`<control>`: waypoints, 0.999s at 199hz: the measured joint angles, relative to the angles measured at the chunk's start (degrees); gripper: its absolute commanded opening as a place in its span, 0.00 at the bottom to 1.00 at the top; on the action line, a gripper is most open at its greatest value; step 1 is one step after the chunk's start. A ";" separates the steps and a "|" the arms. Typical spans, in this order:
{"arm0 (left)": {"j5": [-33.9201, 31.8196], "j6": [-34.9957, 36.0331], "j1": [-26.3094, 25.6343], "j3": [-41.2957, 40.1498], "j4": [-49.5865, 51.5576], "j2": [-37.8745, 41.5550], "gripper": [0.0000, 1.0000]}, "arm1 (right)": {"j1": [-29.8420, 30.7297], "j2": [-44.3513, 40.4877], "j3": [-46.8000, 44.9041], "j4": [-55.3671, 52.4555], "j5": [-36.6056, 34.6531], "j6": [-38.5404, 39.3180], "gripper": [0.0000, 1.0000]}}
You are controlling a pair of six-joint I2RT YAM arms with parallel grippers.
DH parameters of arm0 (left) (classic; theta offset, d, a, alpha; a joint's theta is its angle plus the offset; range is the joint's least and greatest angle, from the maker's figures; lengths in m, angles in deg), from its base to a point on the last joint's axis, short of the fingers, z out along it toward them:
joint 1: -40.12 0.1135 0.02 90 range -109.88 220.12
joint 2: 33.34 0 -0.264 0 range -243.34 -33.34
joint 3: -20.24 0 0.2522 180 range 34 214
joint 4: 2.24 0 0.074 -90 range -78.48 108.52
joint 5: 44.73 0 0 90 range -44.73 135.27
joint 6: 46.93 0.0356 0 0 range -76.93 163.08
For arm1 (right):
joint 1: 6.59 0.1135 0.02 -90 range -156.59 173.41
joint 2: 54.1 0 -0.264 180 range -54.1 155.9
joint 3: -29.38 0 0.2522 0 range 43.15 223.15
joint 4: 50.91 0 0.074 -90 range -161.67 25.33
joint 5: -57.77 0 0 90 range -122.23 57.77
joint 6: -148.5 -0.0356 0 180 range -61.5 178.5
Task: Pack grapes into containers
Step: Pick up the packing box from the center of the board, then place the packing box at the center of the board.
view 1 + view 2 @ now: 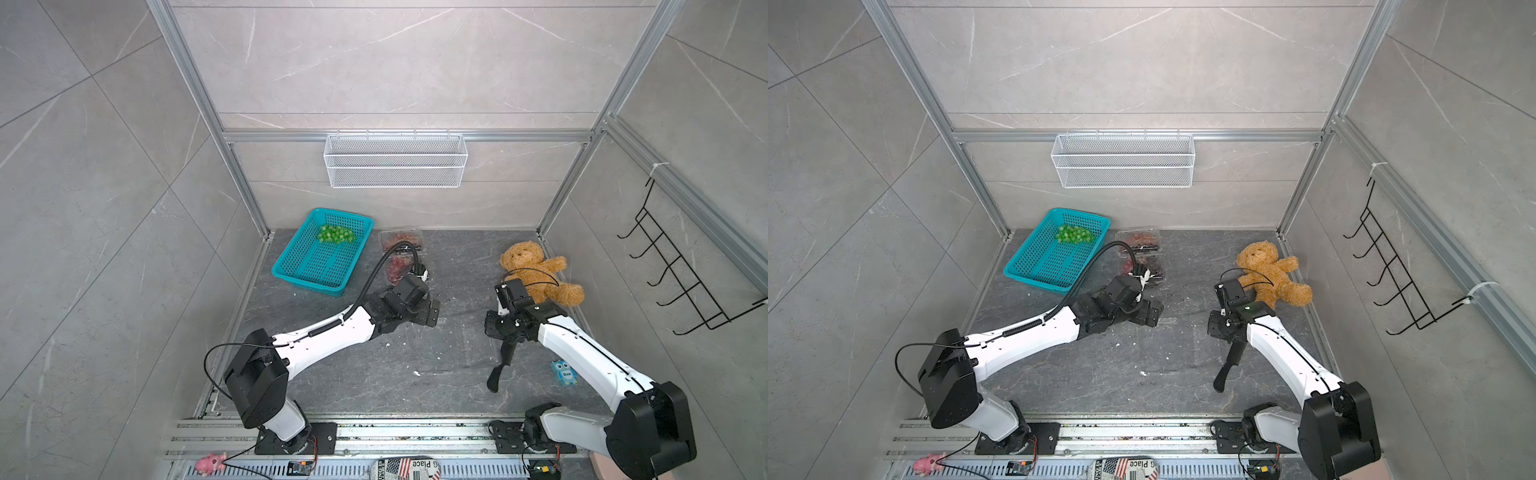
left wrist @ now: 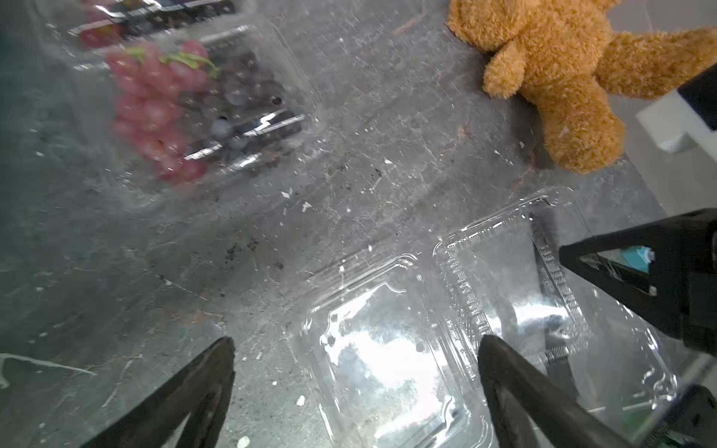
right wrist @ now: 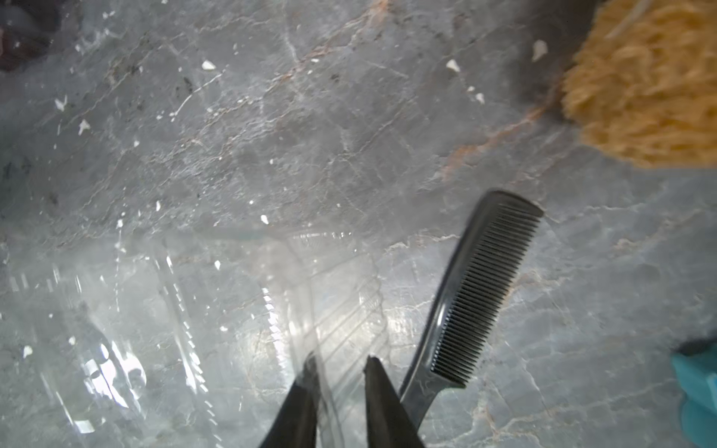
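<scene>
A tan teddy bear [image 1: 536,270] sprawls on a dark stone tabletop [image 1: 436,374] inside a tiled, metal-framed booth. In front of the bear a black comb [image 1: 505,357] lies slanted, with a small blue owl-printed box [image 1: 565,372] near it. Well to the bear's left sits a teal perforated basket [image 1: 324,266]. Behind the bear and to its left, a white wire mesh basket [image 1: 395,166] hangs on the back wall. To the bear's right, a black wire hook rack [image 1: 685,270] hangs on the side wall.
</scene>
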 measured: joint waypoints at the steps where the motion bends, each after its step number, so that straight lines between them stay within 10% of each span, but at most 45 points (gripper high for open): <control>1: -0.31 -0.13 0.00 0.02 0.11 0.02 1.00 | 0.02 0.02 0.02 0.02 0.02 0.07 0.15; 72: -14.34 -3.30 0.11 2.34 7.17 2.12 1.00 | 1.44 2.29 5.27 2.84 4.37 -0.50 0.07; 134: -11.10 -5.92 1.38 -1.77 3.45 12.81 1.00 | 1.92 2.49 12.26 3.63 8.13 -3.82 0.08; 199: -2.56 -12.57 8.79 -10.91 -3.82 19.30 1.00 | 3.06 7.87 8.44 18.10 11.17 -28.02 0.07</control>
